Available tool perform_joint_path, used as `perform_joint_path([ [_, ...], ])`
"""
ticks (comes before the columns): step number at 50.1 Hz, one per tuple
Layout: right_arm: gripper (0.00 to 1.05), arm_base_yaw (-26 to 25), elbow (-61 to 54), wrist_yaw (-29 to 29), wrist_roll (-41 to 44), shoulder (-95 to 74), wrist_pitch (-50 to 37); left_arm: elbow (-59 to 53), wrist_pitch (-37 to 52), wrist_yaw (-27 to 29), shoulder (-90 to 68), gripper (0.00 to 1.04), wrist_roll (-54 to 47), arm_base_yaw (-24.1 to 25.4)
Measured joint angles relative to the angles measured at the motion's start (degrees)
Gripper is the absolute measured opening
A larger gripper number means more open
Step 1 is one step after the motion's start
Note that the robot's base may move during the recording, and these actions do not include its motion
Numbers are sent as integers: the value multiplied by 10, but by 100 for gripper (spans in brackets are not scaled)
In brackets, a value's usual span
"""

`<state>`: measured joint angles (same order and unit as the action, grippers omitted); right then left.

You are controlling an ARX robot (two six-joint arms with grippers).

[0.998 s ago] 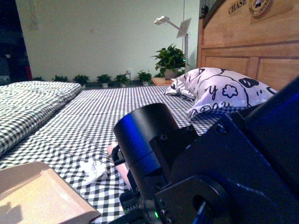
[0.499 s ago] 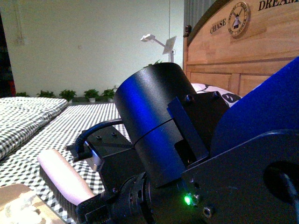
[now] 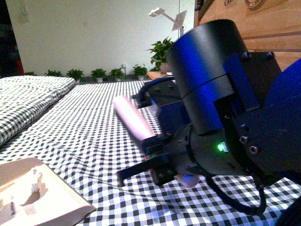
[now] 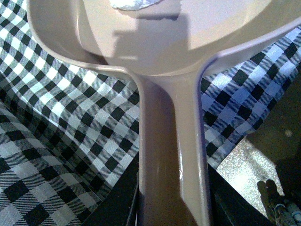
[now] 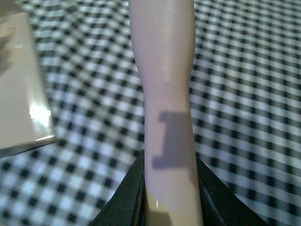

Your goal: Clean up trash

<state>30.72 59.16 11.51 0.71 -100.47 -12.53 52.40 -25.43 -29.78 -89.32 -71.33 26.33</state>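
The trash (image 3: 34,184), a small crumpled white wad, lies inside the beige dustpan (image 3: 56,202) at the lower left of the front view. In the left wrist view the trash (image 4: 136,4) shows at the pan's far end. My left gripper (image 4: 171,209) is shut on the dustpan (image 4: 171,150) by its long handle. The brush (image 3: 134,120) has a pale pink handle and hangs above the bed, right of the pan. My right gripper (image 5: 171,193) is shut on the brush (image 5: 164,70), with the dustpan (image 5: 19,94) beside it. In the front view the right gripper (image 3: 157,148) holds the handle's lower end.
A black-and-white checked sheet (image 3: 94,117) covers the bed. A folded checked quilt (image 3: 23,99) lies at the left. The wooden headboard (image 3: 277,28) stands at the right, potted plants (image 3: 160,54) and a lamp (image 3: 169,16) at the back wall. Bare floor (image 4: 249,160) shows past the bed's edge.
The trash went from the sheet into the dustpan. My right arm with the brush has lifted and swung right, away from the pan.
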Motion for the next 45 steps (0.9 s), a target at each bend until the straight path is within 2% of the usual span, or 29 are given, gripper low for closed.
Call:
perform_joint_path([
  [8, 21, -90, -25, 110, -4, -9, -42, 0, 0, 0, 0, 28, 0, 0],
  [13, 21, -149, -35, 139, -4, -7, -67, 7, -28, -6, -4, 28, 0, 0],
  [15, 21, -176, -39, 140, -3, -4, -75, 8, -42, -9, -5, 28, 2, -1],
  [22, 21, -217, -50, 132, 5, 13, -88, 9, -20, -25, -5, 28, 13, -8],
  [35, 21, -253, -70, 101, 20, 66, -106, 9, 47, -67, 3, 28, 57, -19],
  [45, 21, -274, -99, 82, 39, 108, -125, -8, 135, -85, 48, 28, 124, -20],
])
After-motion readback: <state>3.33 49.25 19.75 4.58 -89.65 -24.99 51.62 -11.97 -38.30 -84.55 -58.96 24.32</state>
